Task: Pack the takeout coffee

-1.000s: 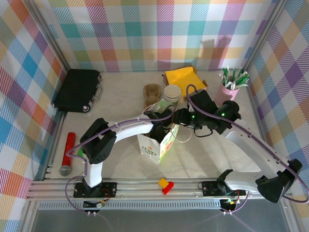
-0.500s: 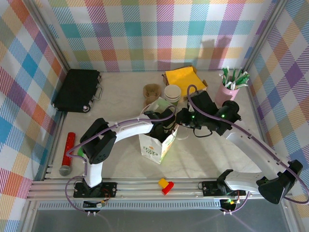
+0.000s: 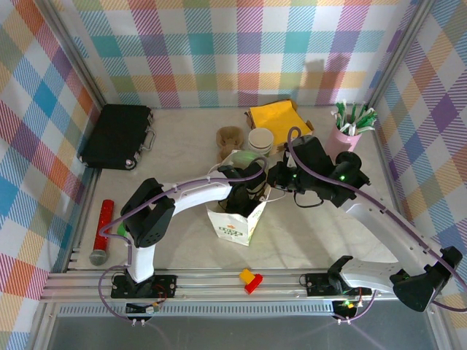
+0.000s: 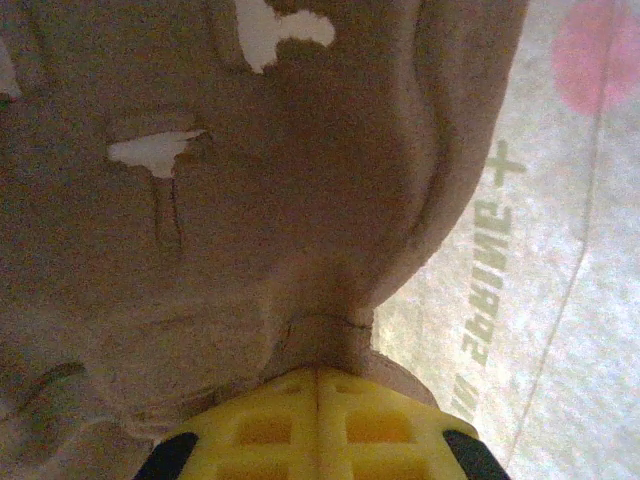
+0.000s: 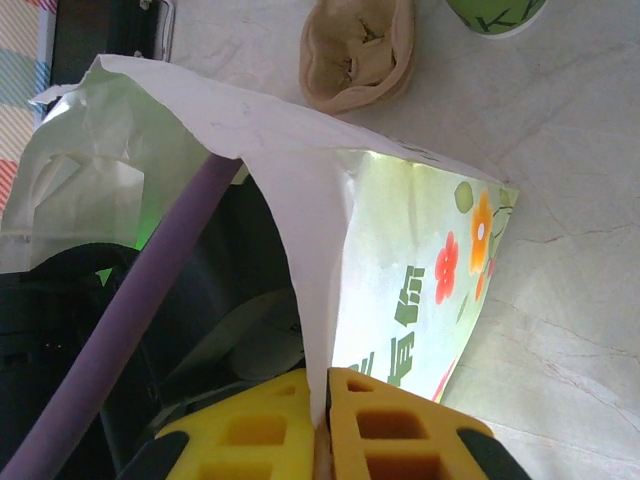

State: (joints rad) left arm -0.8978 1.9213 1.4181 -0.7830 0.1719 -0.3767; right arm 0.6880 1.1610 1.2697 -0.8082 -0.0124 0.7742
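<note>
The white paper bag with flower print stands open at mid-table. My right gripper is nearly shut on the bag's near rim, and the paper sheet runs down between its yellow fingers. My left arm reaches into the bag's mouth. Inside, my left gripper is shut on a tab of a brown moulded-pulp cup carrier, with the translucent bag wall beside it. The takeout coffee with its black lid is hidden from me.
A second brown pulp carrier lies behind the bag, next to the stack of lidless cups. A green cup body shows at the right wrist view's top edge. Yellow cloth, pink straw cup, black case, red-handled tool, red-yellow block.
The bag still stands upright with its mouth open. My right gripper shifted slightly right with the rim, and my left arm stays in the bag.
</note>
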